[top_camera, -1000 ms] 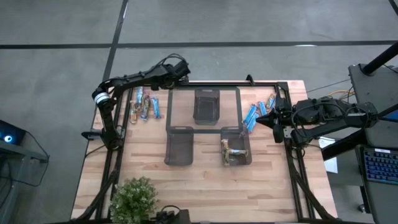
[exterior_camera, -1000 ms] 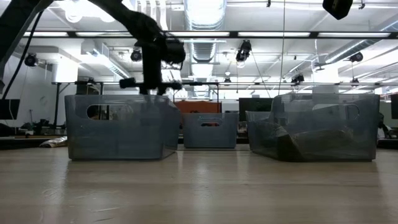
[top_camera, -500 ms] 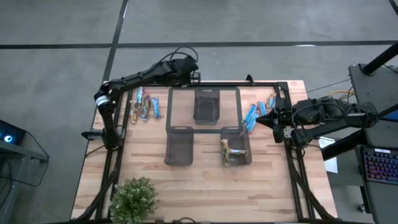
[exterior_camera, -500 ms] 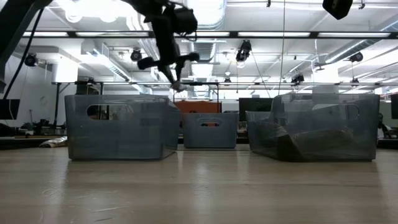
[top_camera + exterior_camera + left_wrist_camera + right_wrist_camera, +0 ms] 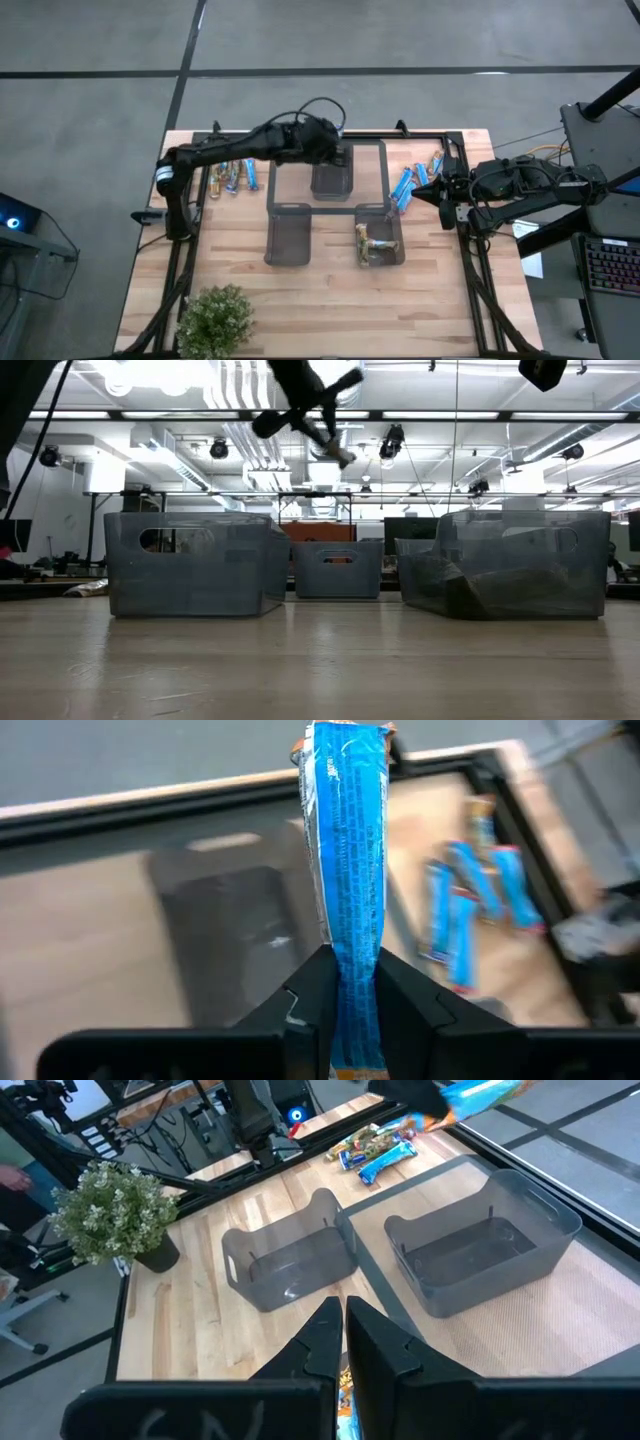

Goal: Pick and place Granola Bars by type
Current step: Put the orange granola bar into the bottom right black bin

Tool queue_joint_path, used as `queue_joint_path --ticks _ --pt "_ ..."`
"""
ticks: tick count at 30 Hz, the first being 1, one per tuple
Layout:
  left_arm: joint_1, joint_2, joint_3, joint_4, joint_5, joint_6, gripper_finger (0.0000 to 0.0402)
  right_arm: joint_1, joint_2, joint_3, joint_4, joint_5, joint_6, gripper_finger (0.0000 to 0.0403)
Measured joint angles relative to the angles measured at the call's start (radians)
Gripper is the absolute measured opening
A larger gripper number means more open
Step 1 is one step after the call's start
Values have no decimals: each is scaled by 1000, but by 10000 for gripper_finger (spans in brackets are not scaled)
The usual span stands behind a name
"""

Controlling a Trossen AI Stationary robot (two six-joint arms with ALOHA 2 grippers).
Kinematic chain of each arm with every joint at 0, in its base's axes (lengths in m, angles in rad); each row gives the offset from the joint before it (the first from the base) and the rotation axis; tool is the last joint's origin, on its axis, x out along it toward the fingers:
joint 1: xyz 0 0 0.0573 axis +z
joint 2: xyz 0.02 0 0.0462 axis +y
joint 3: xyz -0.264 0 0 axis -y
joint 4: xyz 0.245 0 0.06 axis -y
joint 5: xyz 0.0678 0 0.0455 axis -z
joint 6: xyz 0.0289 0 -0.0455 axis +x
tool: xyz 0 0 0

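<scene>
Taking the far bin (image 5: 331, 170) at the back of the worktop (image 5: 300, 300) as landmark: nearest the camera side of it stand the left-front bin (image 5: 288, 233) and the right-front bin (image 5: 379, 238), the latter already holding brownish-gold bars (image 5: 372, 246). Level with the landmark to its right, the right gripper (image 5: 441, 190) waits at the worktop's edge, its fingers pressed together on nothing, just beside a cluster of blue bars (image 5: 412, 181). To the landmark's left lies a mixed pile of bars (image 5: 232, 176). Directly over the landmark's back part hangs the left gripper (image 5: 348, 982), clamped on one blue granola bar (image 5: 348, 840). That bar's long axis runs straight out from the fingers, and the bin lies just below it. The left arm is plainly the nearer one, so the release looks to depend on the bar being over the bin's opening, not its rim.
</scene>
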Motion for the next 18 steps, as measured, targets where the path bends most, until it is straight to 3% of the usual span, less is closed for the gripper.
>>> queue_joint_path --ticks 10,18 --pt "-152 4 7 193 24 -93 46 0 0 0 0 4 -1 12" --pt "-224 5 6 235 24 -140 46 0 -1 0 -1 8 -1 12"
